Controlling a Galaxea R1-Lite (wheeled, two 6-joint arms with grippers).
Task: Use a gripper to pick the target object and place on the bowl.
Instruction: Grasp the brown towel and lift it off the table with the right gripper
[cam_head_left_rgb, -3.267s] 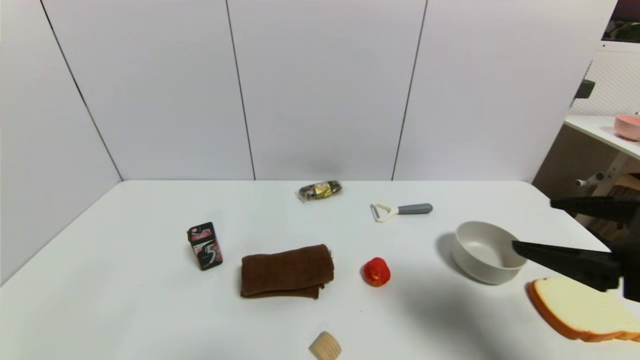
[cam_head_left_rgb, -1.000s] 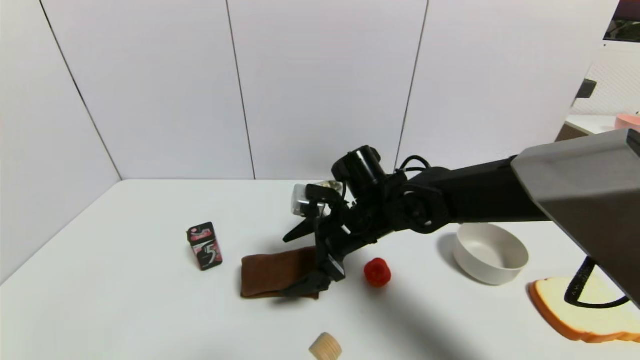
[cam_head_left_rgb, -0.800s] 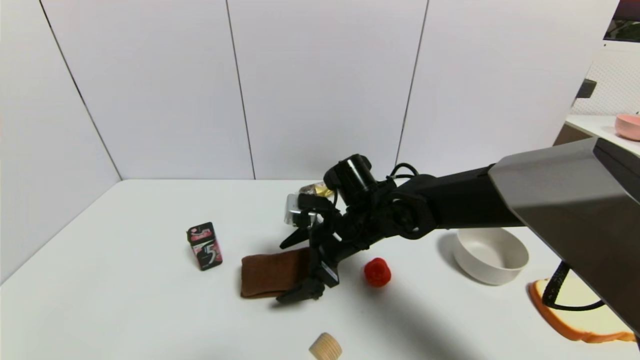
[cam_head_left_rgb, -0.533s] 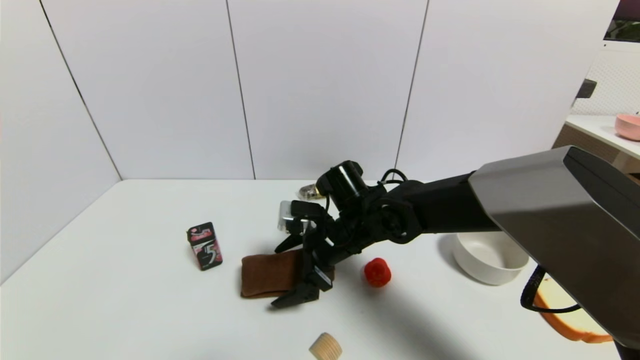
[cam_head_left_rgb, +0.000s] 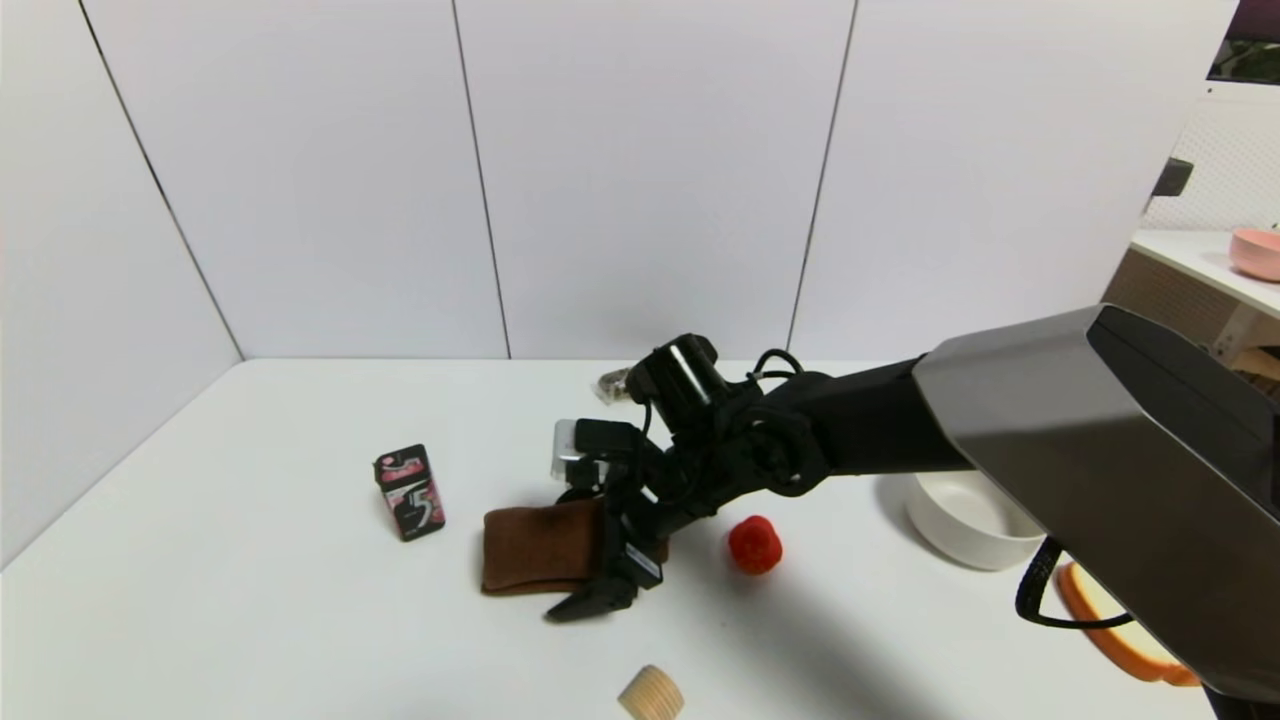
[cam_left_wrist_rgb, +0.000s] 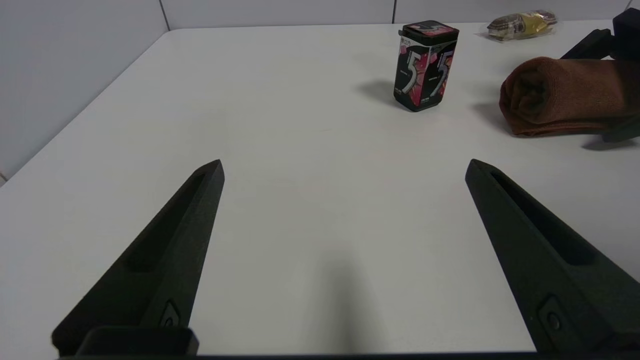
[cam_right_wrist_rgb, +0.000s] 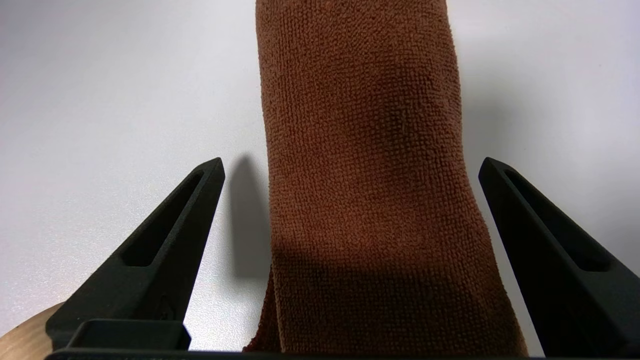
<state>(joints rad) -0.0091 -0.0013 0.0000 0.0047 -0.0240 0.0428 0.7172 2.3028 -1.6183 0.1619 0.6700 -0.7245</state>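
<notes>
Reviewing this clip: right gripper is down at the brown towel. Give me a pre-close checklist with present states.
1. Right gripper open: ok, fingers spread wide.
2. Brown towel between the fingers: ok, one finger on each side, roughly centred.
3. Fingers touching the towel: not yet; table shows between each finger and the cloth.
4. Low enough to catch the whole fold: ok, fingers down near the table.
5. Neighbours clear: ok; the red toy and gum pack stand apart from the towel.
6. Bowl free to receive: cannot tell, the arm covers part of it. Left gripper open, away over bare table.
</notes>
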